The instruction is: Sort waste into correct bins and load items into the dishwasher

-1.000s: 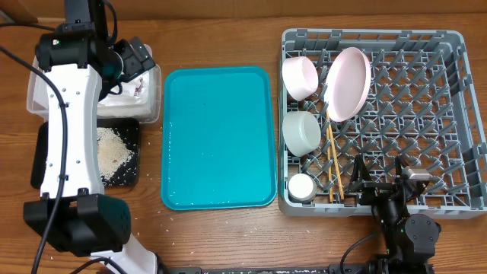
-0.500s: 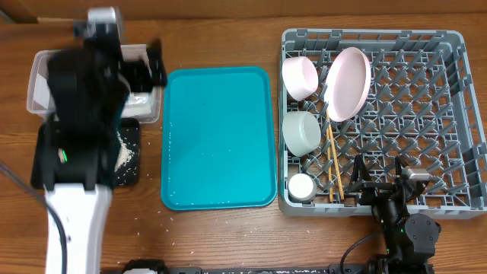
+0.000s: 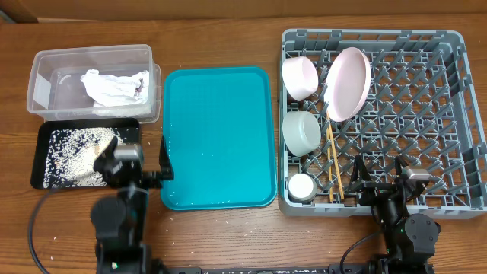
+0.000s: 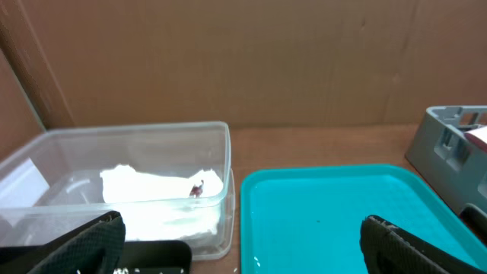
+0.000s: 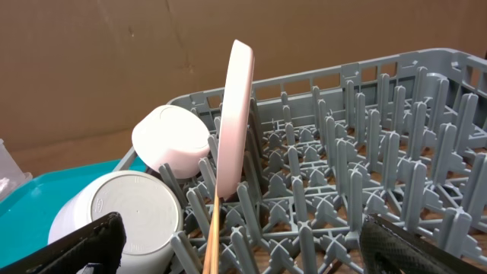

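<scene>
Presently, by size.

- Counter point(image 3: 228, 236): wooden, bears everything.
- Dish rack point(image 3: 373, 34): right side.
- Teal tray point(image 3: 218, 137): centre, between bins and rack.
- Clear tub point(image 3: 46, 65): far left.
- Black tray point(image 3: 36, 156): just in front of the tub.
- Pink plate point(image 3: 348, 84): on edge in the rack.
- Pink bowl point(image 3: 299, 78), greyish bowl point(image 3: 301, 132): racked beside the plate.
- Napkin point(image 3: 114, 85): inside the tub.
- White cup point(image 3: 301, 186): rack's near-left corner.
- Chopsticks point(image 3: 333, 164): among the pegs, beside the cup.
- Rice point(image 3: 68, 148): in the black tray.
- Left jaws, right jaws: both spread wide, holding nothing.

Step, as judged: sorting and loading look complete. The next move calls only for drawing the left arm back to rest.
</scene>
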Available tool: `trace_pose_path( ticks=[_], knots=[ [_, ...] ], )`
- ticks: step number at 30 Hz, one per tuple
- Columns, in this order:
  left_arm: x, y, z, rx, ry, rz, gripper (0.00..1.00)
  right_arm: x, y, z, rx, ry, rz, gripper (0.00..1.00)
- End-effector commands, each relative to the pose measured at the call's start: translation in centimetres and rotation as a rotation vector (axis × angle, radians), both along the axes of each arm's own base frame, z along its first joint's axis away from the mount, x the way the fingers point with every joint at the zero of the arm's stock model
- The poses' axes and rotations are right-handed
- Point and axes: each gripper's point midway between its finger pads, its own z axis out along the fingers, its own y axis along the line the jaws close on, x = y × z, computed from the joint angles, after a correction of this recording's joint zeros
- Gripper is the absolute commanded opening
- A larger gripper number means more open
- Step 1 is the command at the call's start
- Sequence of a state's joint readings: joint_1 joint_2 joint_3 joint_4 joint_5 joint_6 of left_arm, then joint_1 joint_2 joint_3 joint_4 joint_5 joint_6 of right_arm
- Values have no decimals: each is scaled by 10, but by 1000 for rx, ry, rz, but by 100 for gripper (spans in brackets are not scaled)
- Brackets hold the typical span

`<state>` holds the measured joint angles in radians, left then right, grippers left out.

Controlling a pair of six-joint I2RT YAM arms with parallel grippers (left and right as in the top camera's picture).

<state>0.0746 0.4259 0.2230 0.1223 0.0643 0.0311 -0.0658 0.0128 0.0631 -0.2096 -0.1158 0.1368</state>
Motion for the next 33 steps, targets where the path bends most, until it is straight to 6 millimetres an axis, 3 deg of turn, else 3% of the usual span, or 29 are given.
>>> trace_pose_path(
  ticks=[1,12,15,19,33],
  knots=[
    [-12,-1,-21,62,-30,-5,100,0,-1,3,-5,-16,-4,100],
    [-29,3,-61,74,21,21,100,0,-1,3,-5,-16,-5,100],
    [-30,4,-47,79,-39,29,100,0,-1,3,-5,-16,-4,100],
    [-31,3,-56,76,-2,26,100,0,-1,3,-5,-16,-5,100],
    [-31,4,-57,76,1,28,100,0,-1,3,-5,-16,-4,100]
  ],
)
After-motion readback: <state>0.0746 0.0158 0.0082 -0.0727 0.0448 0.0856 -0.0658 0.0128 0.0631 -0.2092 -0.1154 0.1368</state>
